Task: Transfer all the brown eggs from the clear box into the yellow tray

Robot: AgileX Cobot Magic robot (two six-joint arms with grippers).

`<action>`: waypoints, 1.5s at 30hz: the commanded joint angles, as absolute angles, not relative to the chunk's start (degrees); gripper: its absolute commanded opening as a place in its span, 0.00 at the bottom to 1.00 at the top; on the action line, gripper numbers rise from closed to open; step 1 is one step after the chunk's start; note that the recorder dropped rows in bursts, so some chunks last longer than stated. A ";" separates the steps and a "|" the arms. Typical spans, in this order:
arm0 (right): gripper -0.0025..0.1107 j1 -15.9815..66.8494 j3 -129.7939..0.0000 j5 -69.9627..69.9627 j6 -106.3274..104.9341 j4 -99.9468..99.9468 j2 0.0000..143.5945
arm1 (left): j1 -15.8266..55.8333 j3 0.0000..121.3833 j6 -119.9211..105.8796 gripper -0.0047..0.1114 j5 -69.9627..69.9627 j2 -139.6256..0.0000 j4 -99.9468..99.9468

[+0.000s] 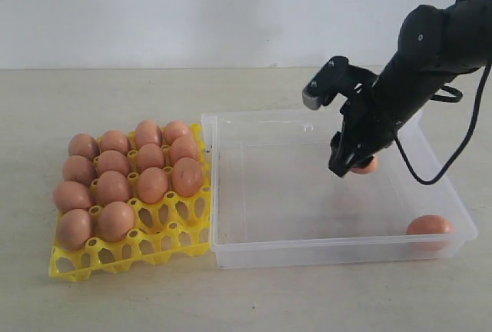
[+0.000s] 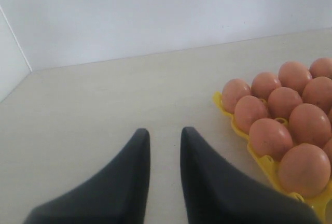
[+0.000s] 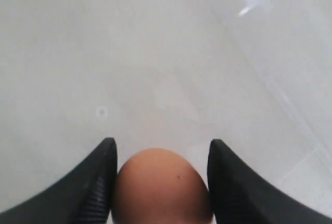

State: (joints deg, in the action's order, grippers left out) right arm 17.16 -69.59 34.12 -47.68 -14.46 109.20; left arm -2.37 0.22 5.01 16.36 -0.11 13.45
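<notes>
**Brown egg [image 1: 367, 166] gripped in the box [image 1: 323, 253], one more to go**

Brown and smooth, the egg sits between the fingers of our right gripper [image 3: 162, 141], toward the far right of the box. Both pads touch its sides, so we read the pincer as closed on it. It hangs clear of the floor.

We judge the hold is taken across the egg's width because so slick a shell would slip from anything looser. It comes from above so the low walls stay out of the way.

A second egg [image 1: 429, 227] lies in the near right corner, well apart. Fourteen eggs [image 1: 113, 187] fill the far rows of the tray [image 1: 84, 259], which stands just beside the box's left wall. Open cups show along the tray's near edge, and we think the gripped egg belongs there.

Our left gripper [image 2: 165, 130] hovers over bare table beside the tray, jaws a little apart, holding nothing. We take that as keeping out of the carrying path.

Our table [image 1: 115, 301] is pale beige and matt, and a plain white wall [image 1: 154, 9] closes the room behind.
</notes>
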 commanded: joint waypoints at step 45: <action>0.02 49.13 -80.00 -4.91 -109.37 -99.95 111.43 | -2.07 0.00 5.11 0.23 16.25 0.00 13.34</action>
State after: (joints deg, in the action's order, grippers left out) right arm 49.13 -78.11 -9.76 -110.25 -99.71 111.58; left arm -2.37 0.22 5.01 16.36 -0.11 13.45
